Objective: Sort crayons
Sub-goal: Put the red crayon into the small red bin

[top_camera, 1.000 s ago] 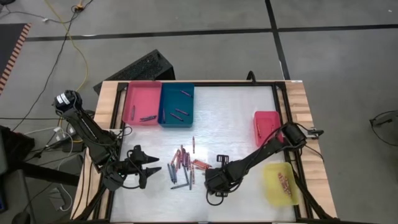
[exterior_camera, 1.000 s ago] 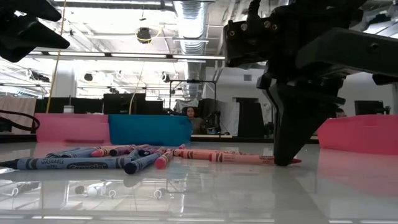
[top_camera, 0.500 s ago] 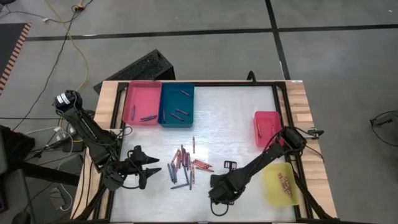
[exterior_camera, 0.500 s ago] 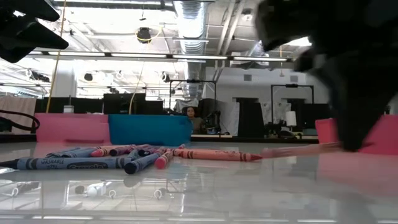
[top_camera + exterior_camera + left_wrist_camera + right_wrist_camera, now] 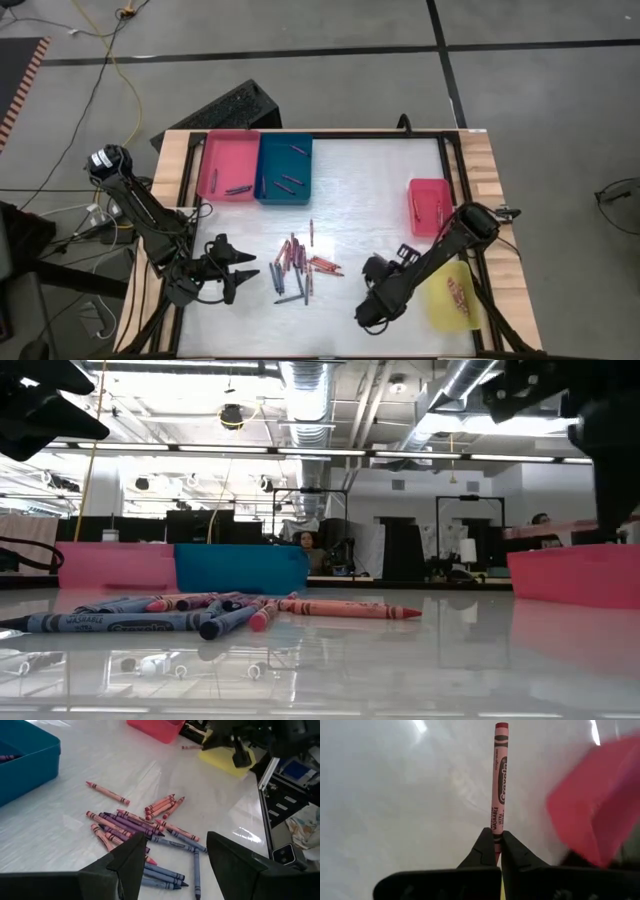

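Crayons (image 5: pixel 300 268) lie mostly heaped mid-table, and your right hand (image 5: pixel 497 851) is clenched on a pink-red crayon (image 5: pixel 499 785) by its end, lifted clear toward the red tray (image 5: pixel 431 205), while your left hand (image 5: pixel 243 273) waits released beside the heap.

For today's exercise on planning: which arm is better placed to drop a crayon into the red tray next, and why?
The right. Its gripper is already shut on a red crayon close to the red tray. The left gripper waits open and empty on the far side of the pile.
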Robot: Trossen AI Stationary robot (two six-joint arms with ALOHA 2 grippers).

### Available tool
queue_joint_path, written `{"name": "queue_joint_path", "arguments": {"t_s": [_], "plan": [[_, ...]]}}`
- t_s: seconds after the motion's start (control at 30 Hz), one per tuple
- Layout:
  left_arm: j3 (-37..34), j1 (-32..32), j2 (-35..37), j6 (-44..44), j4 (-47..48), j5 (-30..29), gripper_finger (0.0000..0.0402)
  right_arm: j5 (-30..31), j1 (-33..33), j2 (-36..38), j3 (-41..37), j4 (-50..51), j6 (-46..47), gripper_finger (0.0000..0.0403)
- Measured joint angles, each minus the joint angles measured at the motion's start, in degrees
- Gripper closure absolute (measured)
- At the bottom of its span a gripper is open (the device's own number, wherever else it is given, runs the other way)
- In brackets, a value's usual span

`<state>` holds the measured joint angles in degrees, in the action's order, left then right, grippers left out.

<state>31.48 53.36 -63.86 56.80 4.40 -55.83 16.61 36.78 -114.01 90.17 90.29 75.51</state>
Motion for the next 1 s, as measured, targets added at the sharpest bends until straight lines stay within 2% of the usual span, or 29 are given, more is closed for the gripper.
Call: {"name": "queue_joint_path", "arguments": {"t_s": [0.17, 0.33, 0.53, 0.73, 1.0], "plan": [[0.00, 0.02, -0.02, 0.02, 0.03, -0.02, 0.0203, 1.31, -1.63, 2.71, -0.98, -0.17, 6.53, 0.0396], [0.00, 0.02, -0.02, 0.17, 0.05, -0.02, 0.0203, 2.20, -2.43, 8.68, -4.16, -0.57, 7.81, 0.0395], [0.00, 0.01, -0.02, 0.11, 0.26, -0.02, 0.0203, 4.56, -2.56, 19.10, -12.02, -0.14, 13.07, 0.0395], [0.00, 0.02, -0.02, 0.07, 0.55, -0.04, 0.0203, 4.58, -3.75, 28.47, -20.81, -0.42, 23.30, 0.0395], [0.00, 0.02, -0.02, 0.04, 0.51, -0.47, 0.0203, 4.54, -7.40, 34.51, -31.33, -0.23, 33.56, 0.0395]]}}
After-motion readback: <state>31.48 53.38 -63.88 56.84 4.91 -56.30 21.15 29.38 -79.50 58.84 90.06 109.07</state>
